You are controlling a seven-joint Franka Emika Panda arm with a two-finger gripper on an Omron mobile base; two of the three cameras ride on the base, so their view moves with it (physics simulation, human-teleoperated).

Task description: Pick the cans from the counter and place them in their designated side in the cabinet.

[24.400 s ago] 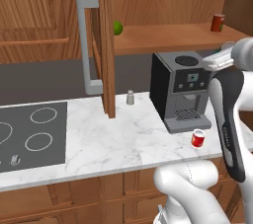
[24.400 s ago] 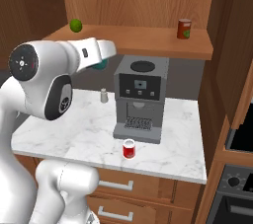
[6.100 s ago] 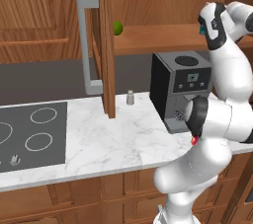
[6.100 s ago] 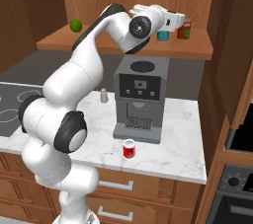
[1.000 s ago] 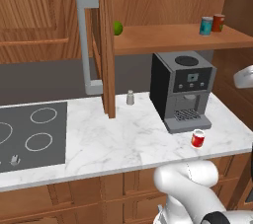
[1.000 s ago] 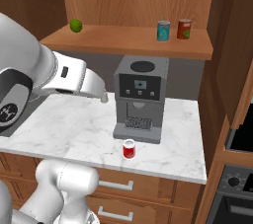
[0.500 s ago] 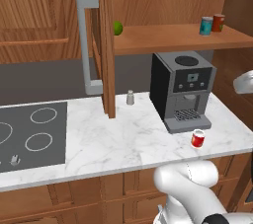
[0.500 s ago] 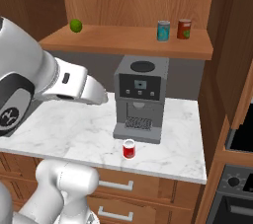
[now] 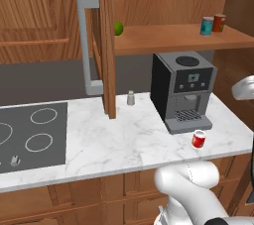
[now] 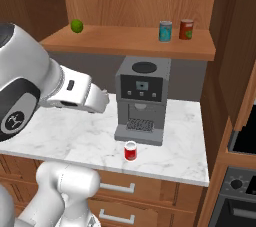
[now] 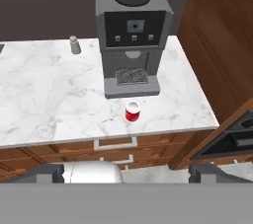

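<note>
The bright red can (image 9: pixel 198 140) (image 10: pixel 130 151) (image 11: pixel 132 112) stands upright on the marble counter (image 9: pixel 124 140) just in front of the coffee machine. The teal can (image 9: pixel 207 26) (image 10: pixel 165 31) stands on the right end of the cabinet shelf (image 9: pixel 163 40), beside a darker brownish-red can (image 9: pixel 219 22) (image 10: pixel 186 29). My gripper (image 11: pixel 129 174) hangs open and empty high above the counter's front edge, looking down at the red can, well clear of it. Its fingertips (image 11: pixel 42 172) sit far apart.
A black coffee machine (image 9: pixel 183 90) (image 10: pixel 142 98) stands right behind the red can. A grey shaker (image 9: pixel 131 98) (image 11: pixel 74 45) sits near the open cabinet door (image 9: pixel 106 45) with its bar handle. A lime (image 9: pixel 118 28) lies on the shelf's left. The hob (image 9: pixel 30 135) is far left.
The teal can, carried up earlier, now stands released on the shelf. The arm has drawn back from the shelf and in the last second has drifted slightly lower. The red can has not moved.
</note>
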